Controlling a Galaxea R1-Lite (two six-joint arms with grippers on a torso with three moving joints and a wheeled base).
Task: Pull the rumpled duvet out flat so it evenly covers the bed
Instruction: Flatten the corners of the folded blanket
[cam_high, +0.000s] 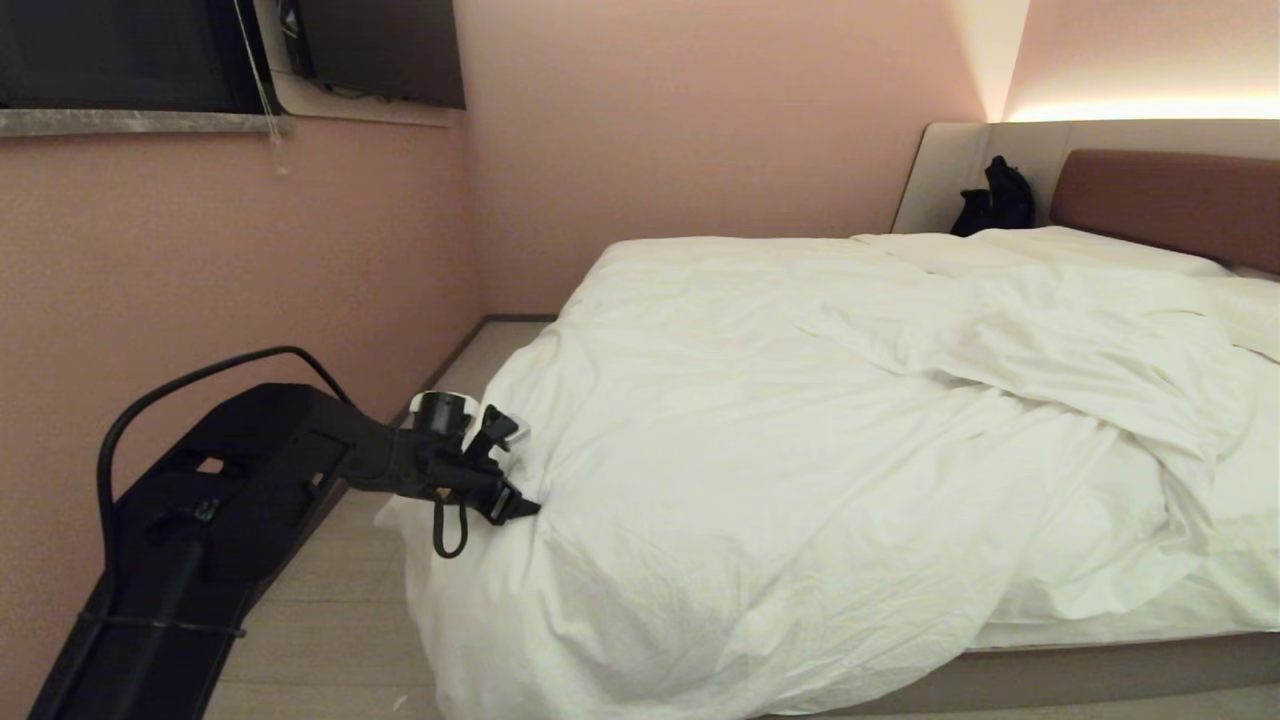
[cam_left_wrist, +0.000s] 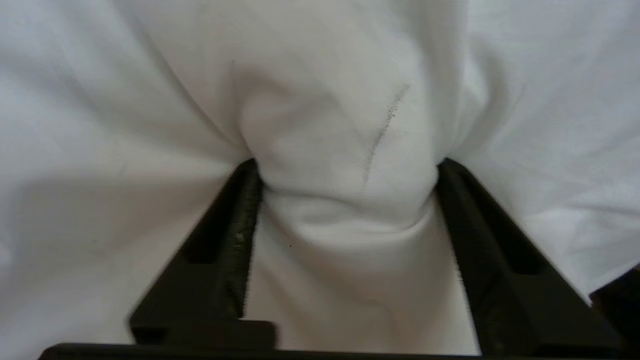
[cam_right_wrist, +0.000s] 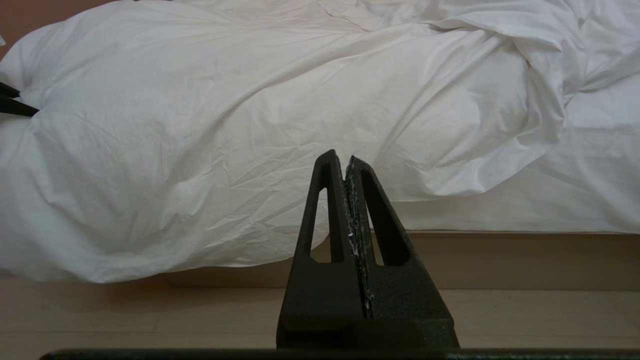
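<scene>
Duvet (cam_left_wrist: 340, 150) fold bunched between left jaws

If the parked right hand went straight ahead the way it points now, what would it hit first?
Most likely the duvet draped over the side of the bed: the right hand, fingers shut together, points at its hanging fold, with nothing visible between. Depth is unclear.

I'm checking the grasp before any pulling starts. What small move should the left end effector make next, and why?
Probably finish closing. The left end effector sits at the duvet's near-left corner with a bulge of fabric between its fingers, which press its sides but stand wide apart. A firm pinch should come before pulling.
</scene>
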